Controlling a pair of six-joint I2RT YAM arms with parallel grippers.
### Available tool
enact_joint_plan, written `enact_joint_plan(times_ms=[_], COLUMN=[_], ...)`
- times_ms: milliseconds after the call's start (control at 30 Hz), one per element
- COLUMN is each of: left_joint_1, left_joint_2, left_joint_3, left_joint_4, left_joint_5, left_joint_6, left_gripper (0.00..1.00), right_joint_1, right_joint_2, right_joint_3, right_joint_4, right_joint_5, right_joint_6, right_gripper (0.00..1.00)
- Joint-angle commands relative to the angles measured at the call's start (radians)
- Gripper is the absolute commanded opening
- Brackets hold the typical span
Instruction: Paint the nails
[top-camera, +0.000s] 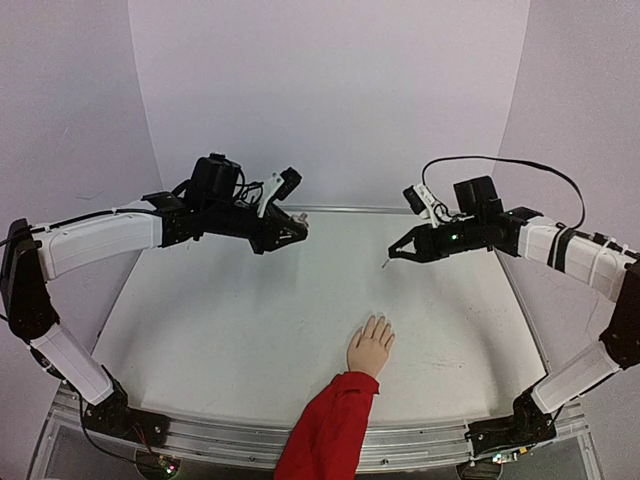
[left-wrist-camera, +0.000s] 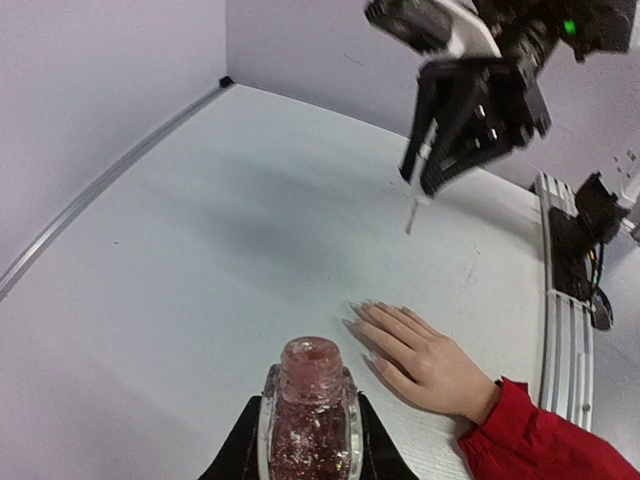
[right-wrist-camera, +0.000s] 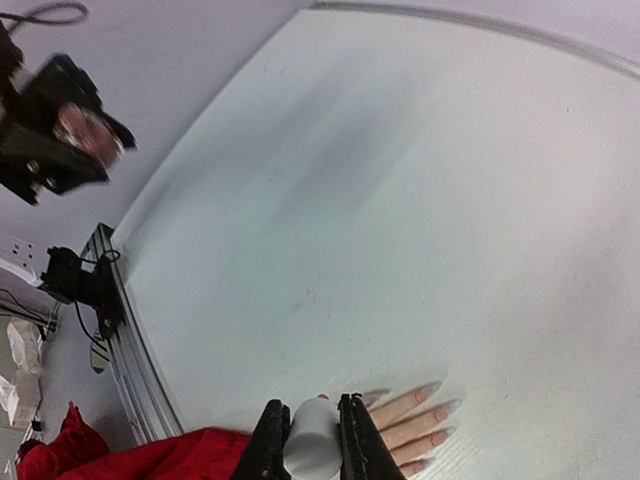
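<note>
A pale mannequin hand (top-camera: 371, 346) with a red sleeve (top-camera: 328, 428) lies flat on the white table, fingers pointing toward the back of the table; its tiny nails show in the left wrist view (left-wrist-camera: 372, 318) and right wrist view (right-wrist-camera: 436, 412). My left gripper (top-camera: 293, 229) is shut on an open glass bottle of pinkish glitter polish (left-wrist-camera: 310, 418), held in the air at the back left. My right gripper (top-camera: 396, 253) is shut on the white brush cap (right-wrist-camera: 313, 440); its thin brush (left-wrist-camera: 411, 214) hangs down above the table, beyond the hand's fingertips.
The white table (top-camera: 250, 330) has a metal rail along its near edge (top-camera: 420, 440) and pale walls on three sides. A black cable (top-camera: 500, 165) loops above the right arm.
</note>
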Motion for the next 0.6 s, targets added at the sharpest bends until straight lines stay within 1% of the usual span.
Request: enact_joint_plan(times_ms=[0, 200, 400, 567], left_joint_1=[-0.003, -0.021, -0.032, -0.072], left_joint_2=[-0.035, -0.014, -0.01, 0.03], left_joint_3=[0.066, 0.082, 0.047, 0.062], left_joint_4=[0.167, 0.215, 0.281, 0.296], left_joint_5=[-0.144, -0.292, -0.326, -0.435], left_joint_6=[-0.09, -0.095, -0.114, -0.102], left_gripper=[0.0, 0.0, 0.0, 0.0], right_joint_1=[0.003, 0.002, 0.003, 0.002], right_joint_2=[0.033, 0.065, 0.075, 0.101], right_joint_3=[-0.041, -0.077, -0.13, -0.14], right_joint_4=[-0.05, -0.049, -0.017, -0.017], right_joint_5=[0.018, 0.05, 0.092, 0.104], right_joint_6=[-0.093, -0.128, -0.088, -0.063], right_gripper=[0.0, 0.0, 0.0, 0.0])
